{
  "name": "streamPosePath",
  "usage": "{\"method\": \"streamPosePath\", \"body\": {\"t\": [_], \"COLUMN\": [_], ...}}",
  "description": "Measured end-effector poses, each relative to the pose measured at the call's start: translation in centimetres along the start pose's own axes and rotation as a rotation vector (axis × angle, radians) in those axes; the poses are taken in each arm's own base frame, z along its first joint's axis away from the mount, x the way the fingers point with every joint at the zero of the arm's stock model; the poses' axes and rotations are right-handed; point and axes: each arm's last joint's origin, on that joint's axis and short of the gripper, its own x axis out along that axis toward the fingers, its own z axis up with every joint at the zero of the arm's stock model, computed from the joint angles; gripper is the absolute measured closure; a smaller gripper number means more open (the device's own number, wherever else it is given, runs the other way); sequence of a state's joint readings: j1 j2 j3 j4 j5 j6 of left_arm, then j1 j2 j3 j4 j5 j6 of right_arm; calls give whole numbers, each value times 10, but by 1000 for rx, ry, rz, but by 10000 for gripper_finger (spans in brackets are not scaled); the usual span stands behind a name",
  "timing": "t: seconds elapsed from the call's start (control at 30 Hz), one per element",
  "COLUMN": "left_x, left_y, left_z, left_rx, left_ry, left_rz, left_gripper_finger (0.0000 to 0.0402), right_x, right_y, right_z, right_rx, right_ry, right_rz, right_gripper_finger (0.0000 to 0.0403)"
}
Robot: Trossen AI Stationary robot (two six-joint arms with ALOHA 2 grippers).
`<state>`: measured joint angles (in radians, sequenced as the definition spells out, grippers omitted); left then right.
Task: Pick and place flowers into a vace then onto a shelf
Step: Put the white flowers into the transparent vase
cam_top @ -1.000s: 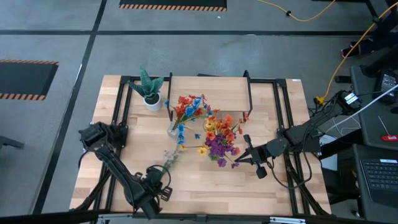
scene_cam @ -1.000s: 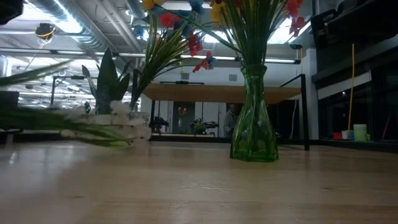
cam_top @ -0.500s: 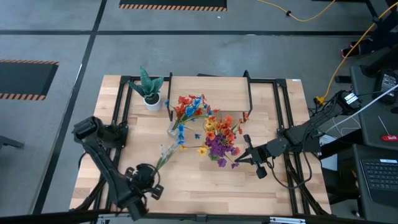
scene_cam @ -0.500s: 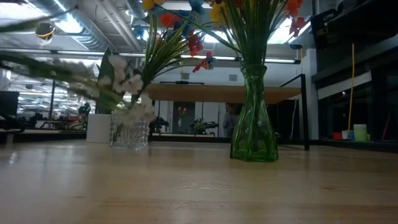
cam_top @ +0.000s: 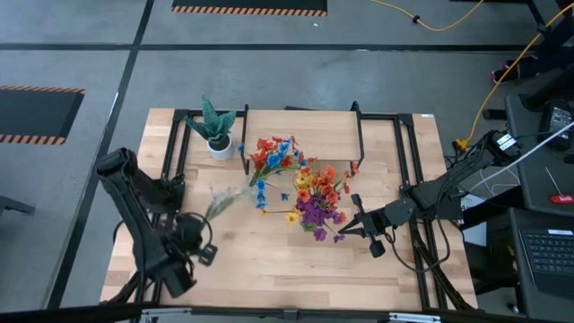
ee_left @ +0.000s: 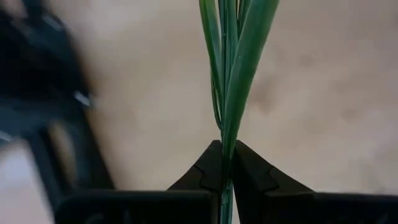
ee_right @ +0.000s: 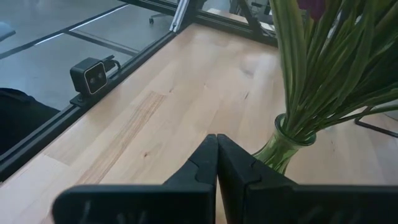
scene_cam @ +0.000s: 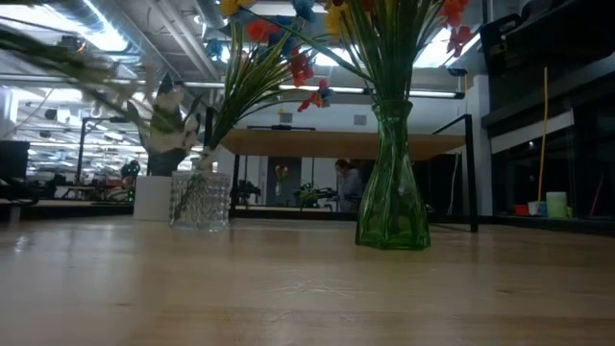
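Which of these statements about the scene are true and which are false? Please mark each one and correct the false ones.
1. The left gripper is shut on a white flower stem. True.
2. The right gripper holds the green glass vase. False: it is shut on nothing and sits beside the vase.
3. The spiky green plant in a white pot lies on its side. False: it stands upright near the shelf.
4. Two vases on the table already hold flowers: the green one and a clear glass vase. True.
5. The shelf carries a vase. False: its top board is bare.
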<state>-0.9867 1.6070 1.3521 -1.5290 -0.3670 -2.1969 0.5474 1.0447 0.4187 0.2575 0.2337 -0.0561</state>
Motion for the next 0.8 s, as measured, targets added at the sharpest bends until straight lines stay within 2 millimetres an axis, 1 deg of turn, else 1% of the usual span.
{"method": "streamPosePath", "body": {"t": [0.07, 0.23, 0.37, 0.47, 0.57, 0.7, 0.8], "left_x": [-2, -6, -10, -11, -11, -14, -15], "left_y": [4, 8, 12, 13, 12, 9, 7], "left_z": [10, 26, 30, 30, 32, 36, 40], "left_rx": [3, 10, -15, -15, -4, 41, 78], "left_ry": [-35, -122, -69, -82, -168, -347, -448], "left_rz": [23, -78, -70, -86, -143, -250, -296], "left_gripper_finger": [389, 389, 389, 389, 389, 389, 389], "right_x": [0, 0, 0, 0, 0, 0, 0], "right_y": [0, 0, 0, 0, 0, 0, 0], "right_z": [0, 0, -1, -1, -1, -1, -1], "right_rx": [0, -1, -2, -7, -8, -8, -7], "right_ry": [0, 1, 7, 7, 7, 8, 7], "right_rz": [0, 0, 0, 0, 1, 0, 0], "right_gripper_finger": [393, 393, 393, 393, 393, 393, 393]}}
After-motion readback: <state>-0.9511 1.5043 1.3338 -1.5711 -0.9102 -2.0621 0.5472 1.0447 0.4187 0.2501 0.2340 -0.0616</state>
